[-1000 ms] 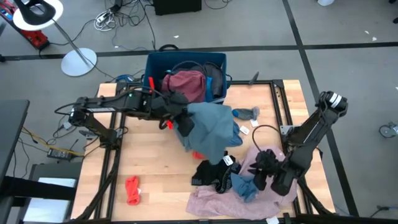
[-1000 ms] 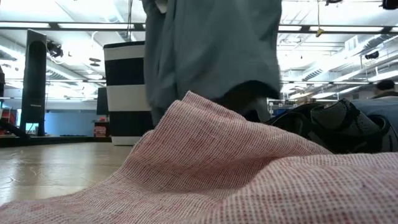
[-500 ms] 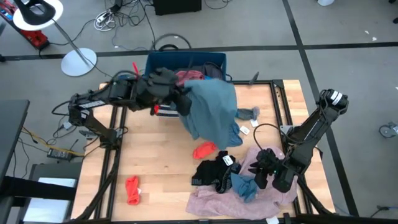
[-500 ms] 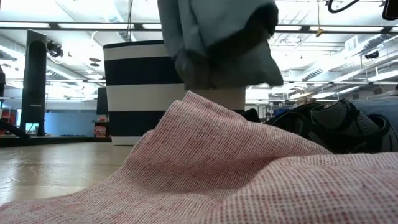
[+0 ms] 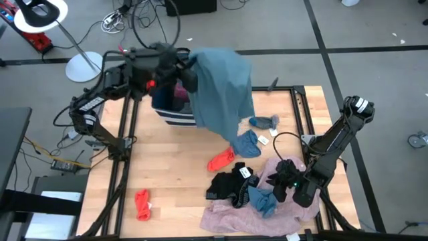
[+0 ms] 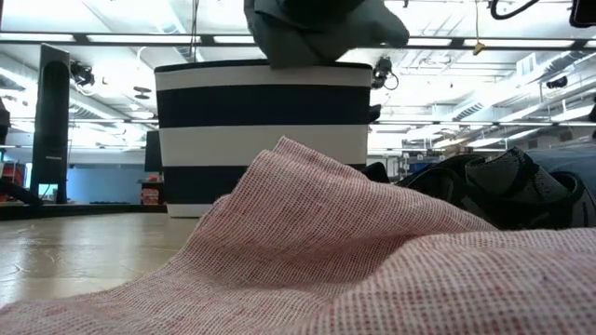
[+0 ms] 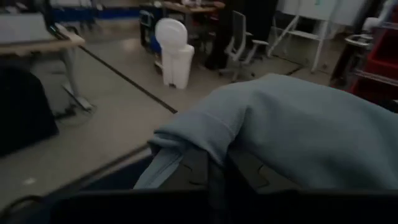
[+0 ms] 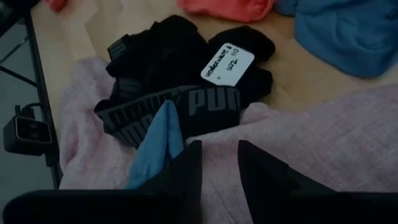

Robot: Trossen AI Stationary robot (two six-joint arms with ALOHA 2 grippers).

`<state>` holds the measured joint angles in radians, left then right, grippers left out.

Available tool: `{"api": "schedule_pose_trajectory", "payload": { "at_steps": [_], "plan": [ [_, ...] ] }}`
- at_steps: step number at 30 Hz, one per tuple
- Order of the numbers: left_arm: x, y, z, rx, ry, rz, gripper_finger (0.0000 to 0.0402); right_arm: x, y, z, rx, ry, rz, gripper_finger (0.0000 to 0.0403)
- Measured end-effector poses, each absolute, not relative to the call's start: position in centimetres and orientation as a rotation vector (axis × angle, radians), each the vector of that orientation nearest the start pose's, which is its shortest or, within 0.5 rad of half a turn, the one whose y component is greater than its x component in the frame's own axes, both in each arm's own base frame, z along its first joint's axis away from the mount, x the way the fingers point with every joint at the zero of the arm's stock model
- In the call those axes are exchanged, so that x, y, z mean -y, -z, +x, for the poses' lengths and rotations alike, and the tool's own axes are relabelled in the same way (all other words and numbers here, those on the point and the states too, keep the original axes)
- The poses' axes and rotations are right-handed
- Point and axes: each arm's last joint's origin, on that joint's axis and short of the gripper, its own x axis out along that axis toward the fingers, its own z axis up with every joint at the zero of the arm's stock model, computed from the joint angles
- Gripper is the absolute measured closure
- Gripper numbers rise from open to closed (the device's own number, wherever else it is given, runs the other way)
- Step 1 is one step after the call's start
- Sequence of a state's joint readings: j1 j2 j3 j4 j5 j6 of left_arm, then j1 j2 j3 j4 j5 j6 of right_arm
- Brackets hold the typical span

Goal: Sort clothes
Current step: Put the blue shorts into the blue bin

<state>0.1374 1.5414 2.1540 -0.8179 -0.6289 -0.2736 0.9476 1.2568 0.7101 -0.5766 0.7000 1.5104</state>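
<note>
Risk: left pincer (image 5: 184,70) was clamped on teal-grey shirt (image 5: 221,90) above striped bin (image 5: 175,115); hem trailed outside, could snag rim. Right pincer (image 8: 214,163), parted, hovered over pink shirt (image 8: 311,155).

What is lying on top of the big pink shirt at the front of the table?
On the pink shirt lie a black garment and a blue piece; the right gripper hovers over it. Anything underneath is hidden.
</note>
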Motion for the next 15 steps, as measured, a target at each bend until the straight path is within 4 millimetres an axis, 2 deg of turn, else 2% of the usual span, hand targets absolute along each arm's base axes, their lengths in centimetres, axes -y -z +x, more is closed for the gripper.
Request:
{"api": "schedule_pose_trajectory", "payload": {
  "at_steps": [7,15],
  "plan": [
    [-7.3,-54.4,25.5,-0.098,-0.857,-0.152,0.0380,-15.7,-19.7,15.0,-0.677,0.418,0.604,0.0299],
    [-9.1,-52.9,24.5,-0.272,-0.934,-0.109,0.0379,-14.5,-19.7,16.1,-0.665,0.481,0.586,0.0302]
  ]
}}
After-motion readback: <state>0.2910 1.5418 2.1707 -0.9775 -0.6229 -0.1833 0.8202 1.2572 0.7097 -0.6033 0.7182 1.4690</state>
